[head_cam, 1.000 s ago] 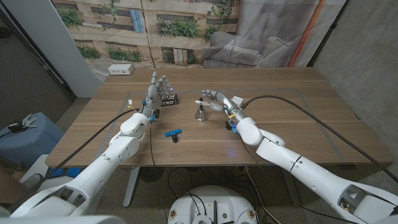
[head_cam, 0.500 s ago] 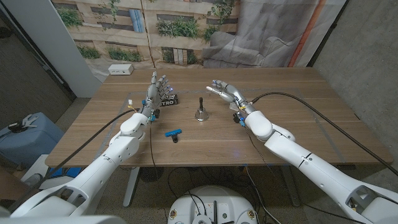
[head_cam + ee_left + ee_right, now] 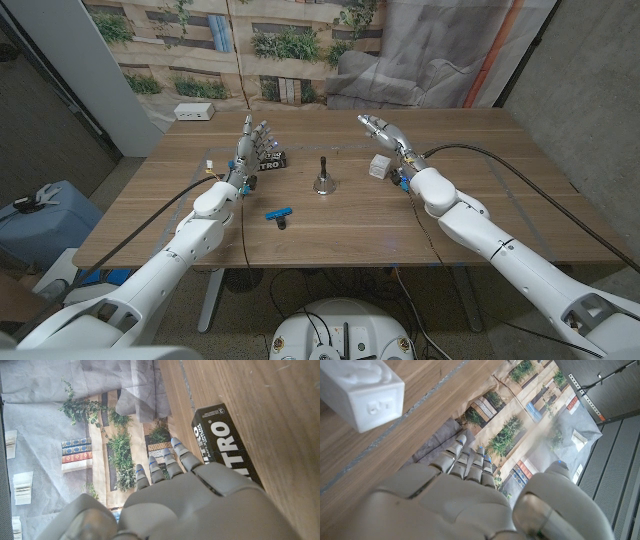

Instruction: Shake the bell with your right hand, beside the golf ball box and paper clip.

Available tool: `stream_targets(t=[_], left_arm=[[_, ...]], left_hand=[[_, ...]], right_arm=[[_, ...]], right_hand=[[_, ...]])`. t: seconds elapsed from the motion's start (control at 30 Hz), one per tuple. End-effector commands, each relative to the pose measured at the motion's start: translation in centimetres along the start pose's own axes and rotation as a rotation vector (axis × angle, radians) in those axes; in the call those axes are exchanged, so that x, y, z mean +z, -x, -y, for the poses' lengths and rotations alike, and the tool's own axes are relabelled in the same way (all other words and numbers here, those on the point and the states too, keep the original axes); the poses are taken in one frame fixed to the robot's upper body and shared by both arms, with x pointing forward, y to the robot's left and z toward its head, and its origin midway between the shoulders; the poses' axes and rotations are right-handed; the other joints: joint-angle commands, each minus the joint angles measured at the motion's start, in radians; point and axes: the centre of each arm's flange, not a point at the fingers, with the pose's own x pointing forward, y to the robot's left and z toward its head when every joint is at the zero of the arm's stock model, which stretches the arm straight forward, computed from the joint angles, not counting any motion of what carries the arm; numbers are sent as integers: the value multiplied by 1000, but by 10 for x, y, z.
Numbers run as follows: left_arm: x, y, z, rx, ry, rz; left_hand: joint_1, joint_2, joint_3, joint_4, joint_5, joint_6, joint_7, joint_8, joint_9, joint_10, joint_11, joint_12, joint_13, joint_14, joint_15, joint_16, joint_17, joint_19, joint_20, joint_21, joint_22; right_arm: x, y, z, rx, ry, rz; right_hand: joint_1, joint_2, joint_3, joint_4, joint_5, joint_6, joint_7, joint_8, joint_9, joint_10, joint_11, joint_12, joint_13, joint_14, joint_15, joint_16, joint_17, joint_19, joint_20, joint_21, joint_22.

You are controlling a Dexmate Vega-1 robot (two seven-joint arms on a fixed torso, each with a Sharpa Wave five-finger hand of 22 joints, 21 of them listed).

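Observation:
The small metal bell (image 3: 323, 181) with a dark handle stands upright near the table's middle, nothing touching it. To its left lies the black golf ball box (image 3: 270, 157) (image 3: 227, 442), and the blue paper clip (image 3: 278, 213) lies nearer the front edge. My right hand (image 3: 385, 134) (image 3: 470, 495) is raised over the table to the right of the bell and well apart from it, fingers extended and apart, holding nothing. My left hand (image 3: 252, 143) (image 3: 195, 495) stands beside the box with fingers pointing forward, empty.
A small white cube (image 3: 379, 165) (image 3: 362, 390) sits on the table just below my right hand. A white power strip (image 3: 194, 112) lies at the table's far left corner. Black cables trail along both arms.
My right hand has let go of the bell's handle and drawn back up and to the right. The bell stays standing. The left arm has not moved.

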Motion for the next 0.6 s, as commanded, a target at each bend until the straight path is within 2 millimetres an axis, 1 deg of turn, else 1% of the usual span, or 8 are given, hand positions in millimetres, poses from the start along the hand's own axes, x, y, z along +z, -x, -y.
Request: stream_targets(t=[0.03,0.2,0.43,0.53,0.6], left_arm=[[0,0,0,-1,0,0],[0,0,0,-1,0,0],[0,0,0,0,0,0],[0,0,0,0,0,0],[0,0,0,-1,0,0]], left_hand=[[-1,12,0,7,7,0,-6,6,4,4,-7,6,5,10,-99,6,5,8,1,7,6],[-1,12,0,7,7,0,-6,6,4,4,-8,6,5,9,-98,6,5,7,1,7,6],[-1,12,0,7,7,0,-6,6,4,4,-5,6,5,9,-99,5,5,7,1,7,6],[-1,12,0,7,7,0,-6,6,4,3,-6,6,5,9,-98,6,5,7,1,7,6],[-1,12,0,7,7,0,-6,6,4,3,-7,6,5,9,-98,6,5,7,2,7,6]], right_arm=[[-15,-10,46,-86,-74,-15],[-23,-11,59,-104,-85,-19],[-42,-11,73,-133,-170,-33],[-51,-7,78,-169,-207,-40],[-57,-1,77,-192,-221,-56]], right_hand=[[-17,1,-5,9,-1,-9,2,0,0,-8,2,2,0,-8,2,0,0,-18,3,-5,0],[-29,-1,-10,13,-1,-16,4,1,0,-12,5,4,-1,-11,4,2,-2,-26,5,-3,-1],[-43,-2,-15,19,0,-11,1,5,-1,-13,6,7,-2,-13,4,5,-4,-30,3,0,-1],[-50,0,-17,22,1,-8,3,8,-1,-10,9,9,-3,-11,4,7,-4,-33,3,1,-1],[-56,2,-18,25,2,-6,3,9,-1,-4,8,12,-3,-8,2,9,-5,-33,3,2,-1]])
